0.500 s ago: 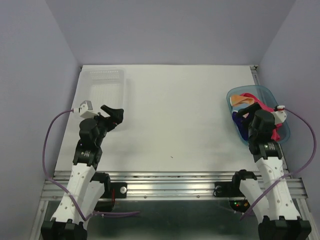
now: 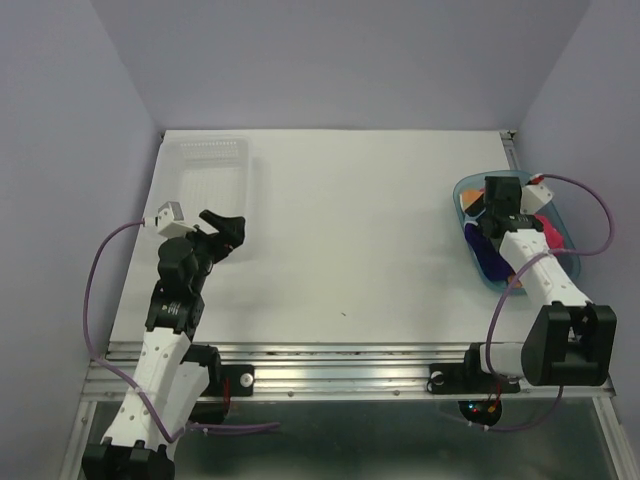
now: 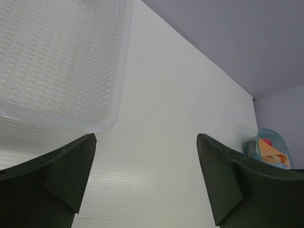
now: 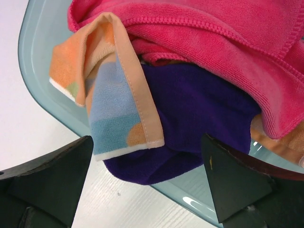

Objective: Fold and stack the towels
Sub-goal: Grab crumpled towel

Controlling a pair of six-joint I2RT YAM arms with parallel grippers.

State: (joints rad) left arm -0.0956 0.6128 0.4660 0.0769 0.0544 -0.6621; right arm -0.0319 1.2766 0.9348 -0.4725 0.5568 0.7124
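**Right arm closes in on the towels.** Over the teal translucent plastic tub (image 2: 468,186) at the right edge of the white counter (image 2: 360,230), the right arm has swung forward in the last half-second. That has lowered and tilted its pincer (image 4: 147,142) over the tub's left part.

The pincer hangs released, jaws spread wide and empty, just above the heap. There the orange patterned cloth towel (image 4: 111,80) drapes over the small dark purple towel (image 4: 199,114), with the pink-red terry towel (image 4: 213,28) bunched behind them. All three towels lie crumpled in the tub, none yet on the counter.

The left pincer (image 3: 146,137), likewise released and empty, has not moved from its spot beside the clear perforated plastic basket (image 3: 57,61).

The shift suggests a pick is being lined up, likely on the orange towel's hanging corner. Folding and stacking are all still ahead.
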